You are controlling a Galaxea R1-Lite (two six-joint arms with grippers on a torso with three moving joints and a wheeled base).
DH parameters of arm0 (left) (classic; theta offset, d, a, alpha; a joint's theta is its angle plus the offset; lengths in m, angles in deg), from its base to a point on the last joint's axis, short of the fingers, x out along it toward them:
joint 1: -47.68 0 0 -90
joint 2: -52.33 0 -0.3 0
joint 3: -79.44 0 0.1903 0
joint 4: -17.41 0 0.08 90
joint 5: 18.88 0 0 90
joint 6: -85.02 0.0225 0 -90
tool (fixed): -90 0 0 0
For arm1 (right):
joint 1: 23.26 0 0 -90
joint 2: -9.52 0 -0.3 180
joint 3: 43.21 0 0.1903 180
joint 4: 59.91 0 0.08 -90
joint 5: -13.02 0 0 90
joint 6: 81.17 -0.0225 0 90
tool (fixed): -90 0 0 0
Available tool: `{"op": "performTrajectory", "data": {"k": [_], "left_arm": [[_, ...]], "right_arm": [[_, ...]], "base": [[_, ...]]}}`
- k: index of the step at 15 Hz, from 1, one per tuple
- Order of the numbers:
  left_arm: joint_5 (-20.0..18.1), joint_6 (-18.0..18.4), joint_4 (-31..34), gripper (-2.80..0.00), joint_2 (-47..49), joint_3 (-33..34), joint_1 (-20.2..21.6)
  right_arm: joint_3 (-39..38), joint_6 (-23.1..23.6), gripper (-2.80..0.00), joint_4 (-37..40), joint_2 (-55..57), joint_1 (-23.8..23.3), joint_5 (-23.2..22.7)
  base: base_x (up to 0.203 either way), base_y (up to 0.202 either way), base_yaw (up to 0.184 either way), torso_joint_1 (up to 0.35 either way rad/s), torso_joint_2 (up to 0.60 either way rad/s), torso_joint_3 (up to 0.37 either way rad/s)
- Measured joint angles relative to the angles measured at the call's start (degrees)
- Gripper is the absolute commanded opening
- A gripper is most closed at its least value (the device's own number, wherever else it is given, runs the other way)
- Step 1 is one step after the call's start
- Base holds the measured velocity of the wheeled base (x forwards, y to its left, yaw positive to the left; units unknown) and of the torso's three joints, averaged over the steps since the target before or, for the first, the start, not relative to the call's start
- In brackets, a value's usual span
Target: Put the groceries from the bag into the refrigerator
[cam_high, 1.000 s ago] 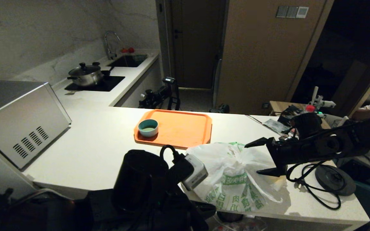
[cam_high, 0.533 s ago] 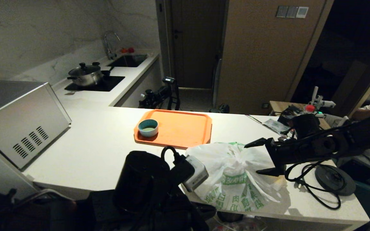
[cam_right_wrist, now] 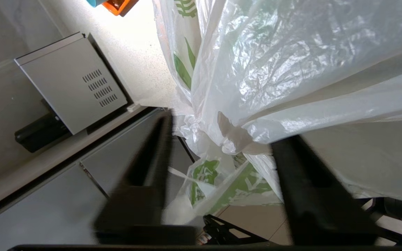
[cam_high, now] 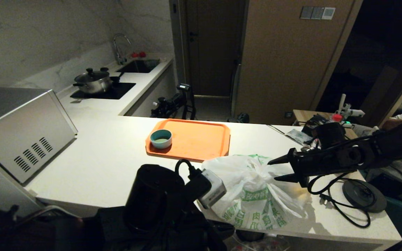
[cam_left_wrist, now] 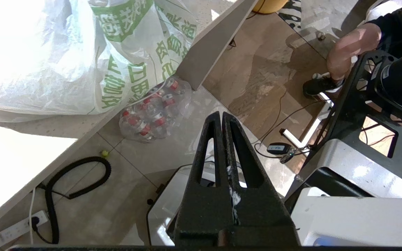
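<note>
Near the front edge of the counter (cam_high: 99, 164), your bag (cam_high: 253, 188) sits slumped just beside the orange tray (cam_high: 194, 139), handles bunched up top so there's something to pinch. Your right gripper (cam_high: 280, 169) reaches in slanting downward from the counter's right end, jaws partly apart and straddling that gathered neck, likely to lift or open the bag. Over to the left wrist view: your left gripper (cam_left_wrist: 222, 122) is pressed fully closed on nothing, parked below the counter's edge over the floor, clear of the work. Right wrist view now: crinkled plastic (cam_right_wrist: 257, 104) fills the gap between the two fingers (cam_right_wrist: 152, 146), not yet clamped. No refrigerator in sight anywhere; I judge unloading hasn't started.
</note>
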Motion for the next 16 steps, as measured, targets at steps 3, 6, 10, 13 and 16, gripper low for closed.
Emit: {"op": "performTrajectory", "data": {"k": [3, 6, 10, 13, 16], "left_arm": [[-0.02, 0.03, 0.0, -2.8, 0.0, 0.66, 0.0], [-0.01, 0.17, 0.0, -2.8, 0.12, 1.02, -0.06], [-0.09, 0.46, 0.02, -2.8, 0.67, 0.16, -0.67], [-0.92, 0.75, 0.07, -2.8, 2.31, -2.98, -3.22], [-0.9, 2.28, 0.9, -2.8, 6.11, -8.33, -6.26]], "right_arm": [[0.46, -0.11, -2.8, 0.09, 0.3, 0.0, -0.08], [0.46, -0.2, -2.8, 0.06, 0.28, 0.0, -0.09], [0.1, -0.29, -2.8, 0.15, -0.49, 0.06, -0.11], [-0.48, -0.39, -2.8, 0.21, -1.94, 0.06, -0.09], [-0.57, -0.36, -2.8, 0.18, -2.53, 0.09, -0.09]], "base": [[0.0, 0.0, 0.0, 0.0, 0.0, 0.0], [0.0, 0.0, 0.0, 0.0, 0.0, 0.0], [0.0, 0.0, 0.0, 0.0, 0.0, 0.0], [0.0, 0.0, 0.0, 0.0, 0.0, 0.0], [0.0, 0.0, 0.0, 0.0, 0.0, 0.0]]}}
